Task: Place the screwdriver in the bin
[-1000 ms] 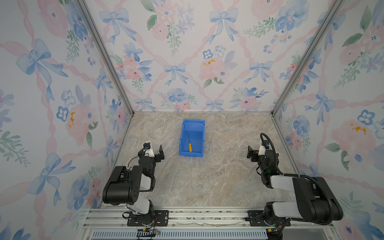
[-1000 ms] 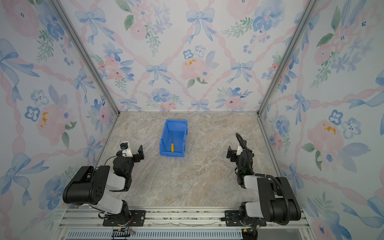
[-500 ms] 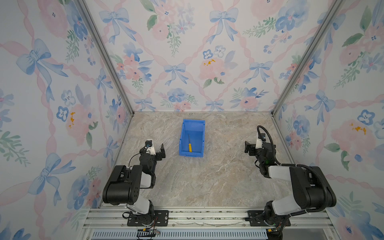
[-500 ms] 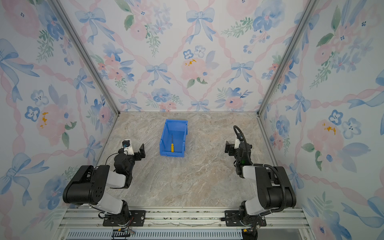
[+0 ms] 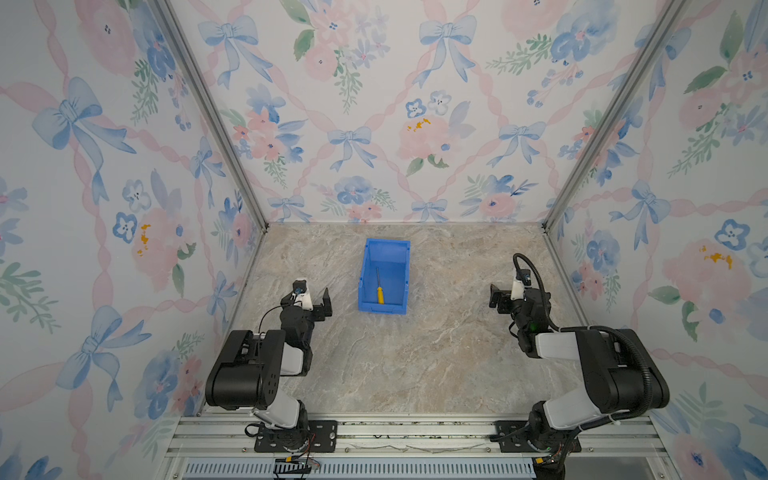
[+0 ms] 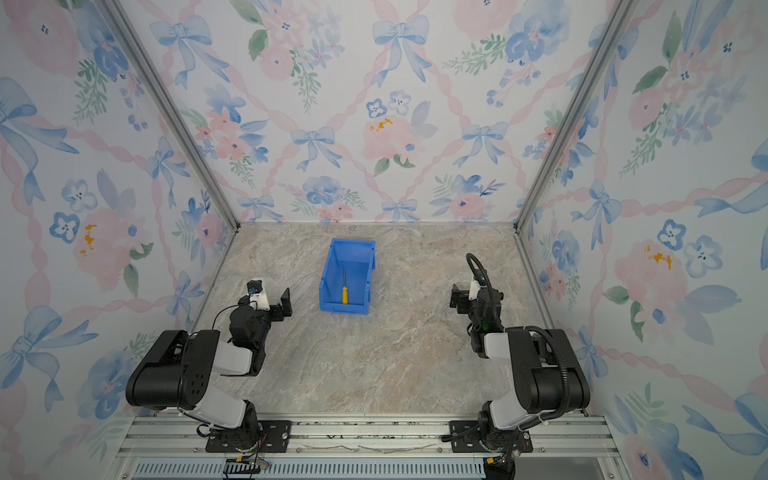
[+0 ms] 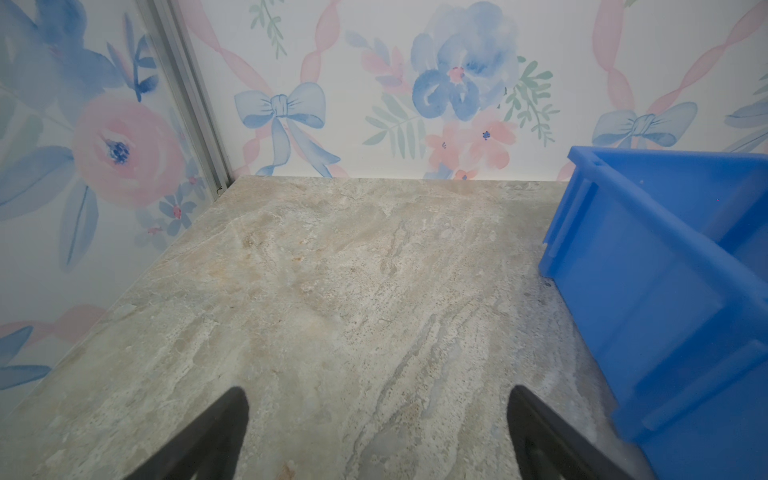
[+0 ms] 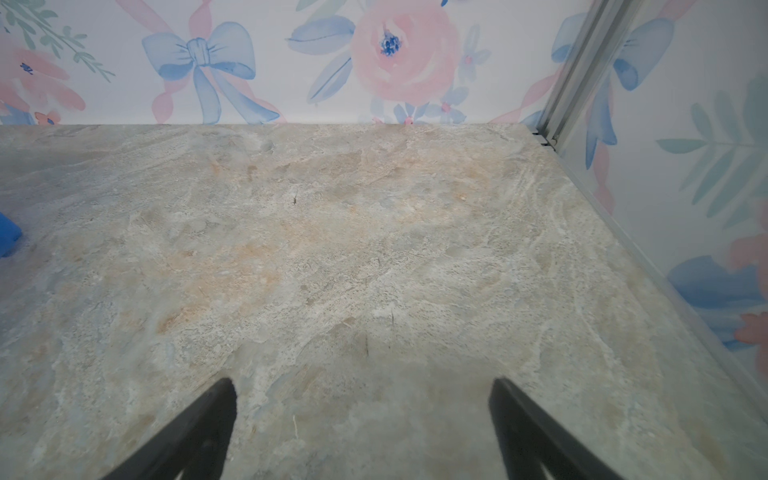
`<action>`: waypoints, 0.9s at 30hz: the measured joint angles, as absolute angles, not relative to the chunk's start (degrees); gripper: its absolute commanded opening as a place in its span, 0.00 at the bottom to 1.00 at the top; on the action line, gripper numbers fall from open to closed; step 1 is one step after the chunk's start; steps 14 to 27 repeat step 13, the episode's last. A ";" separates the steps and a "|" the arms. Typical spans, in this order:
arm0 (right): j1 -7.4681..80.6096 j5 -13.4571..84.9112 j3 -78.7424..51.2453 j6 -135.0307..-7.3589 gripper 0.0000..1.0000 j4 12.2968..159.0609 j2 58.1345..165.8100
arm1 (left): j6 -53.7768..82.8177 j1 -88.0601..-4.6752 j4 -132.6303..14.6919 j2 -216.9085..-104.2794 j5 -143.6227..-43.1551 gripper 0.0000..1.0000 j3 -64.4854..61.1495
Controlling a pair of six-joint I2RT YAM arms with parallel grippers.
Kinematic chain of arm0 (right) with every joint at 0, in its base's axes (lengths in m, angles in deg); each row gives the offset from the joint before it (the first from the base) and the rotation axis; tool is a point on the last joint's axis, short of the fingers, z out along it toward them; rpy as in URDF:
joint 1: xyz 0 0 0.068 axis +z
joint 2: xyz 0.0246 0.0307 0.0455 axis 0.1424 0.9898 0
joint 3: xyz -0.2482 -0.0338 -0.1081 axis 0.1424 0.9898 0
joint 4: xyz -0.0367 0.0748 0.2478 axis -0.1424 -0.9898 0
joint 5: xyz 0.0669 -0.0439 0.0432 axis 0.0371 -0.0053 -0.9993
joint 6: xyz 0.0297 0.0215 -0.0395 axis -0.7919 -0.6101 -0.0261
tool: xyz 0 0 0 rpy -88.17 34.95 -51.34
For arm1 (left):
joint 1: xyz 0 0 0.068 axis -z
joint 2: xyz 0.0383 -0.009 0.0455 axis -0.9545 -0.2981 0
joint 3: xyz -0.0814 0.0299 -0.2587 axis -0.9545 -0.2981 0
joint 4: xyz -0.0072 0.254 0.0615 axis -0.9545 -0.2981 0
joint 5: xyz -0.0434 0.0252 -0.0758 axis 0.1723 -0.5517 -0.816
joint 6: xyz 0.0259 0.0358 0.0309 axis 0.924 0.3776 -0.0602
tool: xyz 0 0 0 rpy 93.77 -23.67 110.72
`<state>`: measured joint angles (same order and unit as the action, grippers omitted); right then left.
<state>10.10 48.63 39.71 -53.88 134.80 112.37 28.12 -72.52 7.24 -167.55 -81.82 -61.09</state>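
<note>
The screwdriver (image 5: 378, 287) already lies inside the bin (image 5: 363, 286) in both top views. It is flat on the blue floor, with the yellow handle toward the low front side and the thin shaft pointing at the back wall. It has lain there unmoved through the last second. What has changed is the arms. The right arm has reached slightly forward, away from its base, and its claw has slid slightly toward the back wall along the right side of the table (image 5: 415, 353). The left arm has only nudged slightly. I read that as both arms settling into rest after the drop, with the task as good as done and nothing left to carry. The right claw (image 8: 363, 384) stands wide apart and empty; its wrist view shows bare table between the two dark fingers and only a sliver of blue at the frame's edge. The left claw (image 7: 378, 395) is likewise spread apart with nothing between the fingers, and the bin's side wall stands near it but not touching. Both claws are well apart from the screwdriver. The bin holds only that one tool, and nothing else lies on the table around it.
</note>
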 measured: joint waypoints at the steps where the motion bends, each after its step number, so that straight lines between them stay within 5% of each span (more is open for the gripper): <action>1: 10.10 48.76 39.71 -53.90 0.97 134.83 112.37 | 28.12 -72.52 7.20 -167.55 -81.73 0.98 -61.07; 27: 10.12 48.94 39.71 -53.88 0.97 134.83 112.40 | 28.14 -72.30 6.96 -167.55 -81.43 0.98 -60.98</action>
